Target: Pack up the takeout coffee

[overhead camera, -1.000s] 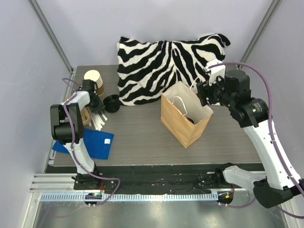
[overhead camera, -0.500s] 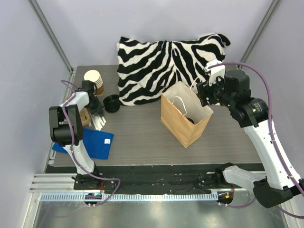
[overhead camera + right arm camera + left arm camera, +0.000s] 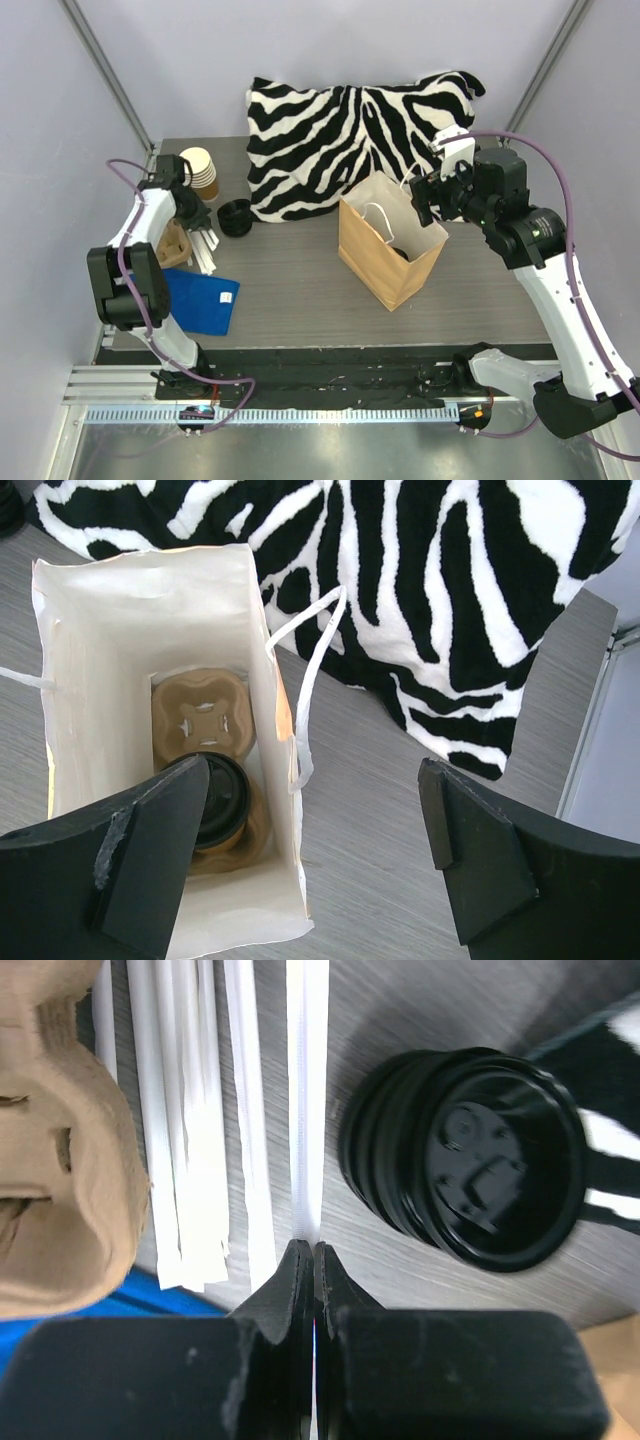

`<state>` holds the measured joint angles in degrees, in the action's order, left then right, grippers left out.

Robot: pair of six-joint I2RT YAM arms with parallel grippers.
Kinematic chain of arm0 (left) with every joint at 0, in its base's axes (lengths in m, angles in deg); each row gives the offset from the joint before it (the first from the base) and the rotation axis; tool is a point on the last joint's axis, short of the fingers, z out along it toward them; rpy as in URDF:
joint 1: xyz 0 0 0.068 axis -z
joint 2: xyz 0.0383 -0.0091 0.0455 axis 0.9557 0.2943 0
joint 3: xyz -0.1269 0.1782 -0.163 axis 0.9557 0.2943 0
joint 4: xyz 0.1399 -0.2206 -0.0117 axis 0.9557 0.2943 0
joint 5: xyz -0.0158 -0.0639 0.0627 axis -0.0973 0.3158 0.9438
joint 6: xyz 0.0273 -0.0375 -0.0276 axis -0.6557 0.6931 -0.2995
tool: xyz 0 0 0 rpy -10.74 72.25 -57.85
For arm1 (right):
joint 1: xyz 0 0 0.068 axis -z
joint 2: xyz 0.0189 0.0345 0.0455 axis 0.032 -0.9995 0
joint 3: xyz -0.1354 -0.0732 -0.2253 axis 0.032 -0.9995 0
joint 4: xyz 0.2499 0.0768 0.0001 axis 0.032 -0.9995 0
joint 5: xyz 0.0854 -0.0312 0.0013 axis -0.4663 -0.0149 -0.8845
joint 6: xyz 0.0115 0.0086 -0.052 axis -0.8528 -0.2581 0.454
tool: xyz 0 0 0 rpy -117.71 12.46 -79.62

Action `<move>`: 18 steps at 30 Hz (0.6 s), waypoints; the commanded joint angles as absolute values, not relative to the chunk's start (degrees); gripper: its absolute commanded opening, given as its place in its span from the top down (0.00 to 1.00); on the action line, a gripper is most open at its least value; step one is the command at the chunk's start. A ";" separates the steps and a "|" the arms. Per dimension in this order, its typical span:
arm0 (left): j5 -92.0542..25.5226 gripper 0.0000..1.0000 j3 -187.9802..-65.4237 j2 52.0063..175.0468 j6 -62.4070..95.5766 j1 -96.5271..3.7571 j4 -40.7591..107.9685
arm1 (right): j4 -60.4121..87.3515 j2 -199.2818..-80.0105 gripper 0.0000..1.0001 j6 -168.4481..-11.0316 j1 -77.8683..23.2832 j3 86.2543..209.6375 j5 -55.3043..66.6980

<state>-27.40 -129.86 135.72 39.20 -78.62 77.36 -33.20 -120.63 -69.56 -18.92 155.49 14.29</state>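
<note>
2 arms show from above: the left gripper (image 3: 200,222) is low over the white straws (image 3: 207,252) beside the stack of black lids (image 3: 235,217), and the right gripper (image 3: 428,205) hangs at the rim of the brown paper bag (image 3: 385,270). At the left wrist, the jaws are clenched on 1 wrapped straw (image 3: 308,1110). At the right wrist, the jaws stand wide apart, holding nothing, above the open bag, where the takeout coffee (image 3: 225,800) sits in a cardboard carrier (image 3: 200,715) at the bottom.

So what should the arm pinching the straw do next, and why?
Probably lift it higher. The left gripper is shut on one white straw held up above the other straws, and the takeout coffee already sits in the paper bag, so the straw likely follows.
</note>
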 commanded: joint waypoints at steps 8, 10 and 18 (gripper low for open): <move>-29.49 1.00 -130.56 126.55 39.19 -79.04 78.95 | -30.32 -118.42 0.04 -69.39 -18.73 158.27 14.04; -29.40 1.00 -129.86 125.66 38.84 -79.04 77.81 | -30.14 -118.16 0.04 -69.48 -18.73 158.18 14.04; -28.70 1.00 -130.73 120.66 36.91 -79.13 76.32 | -29.36 -117.80 0.02 -69.30 -18.73 158.88 14.13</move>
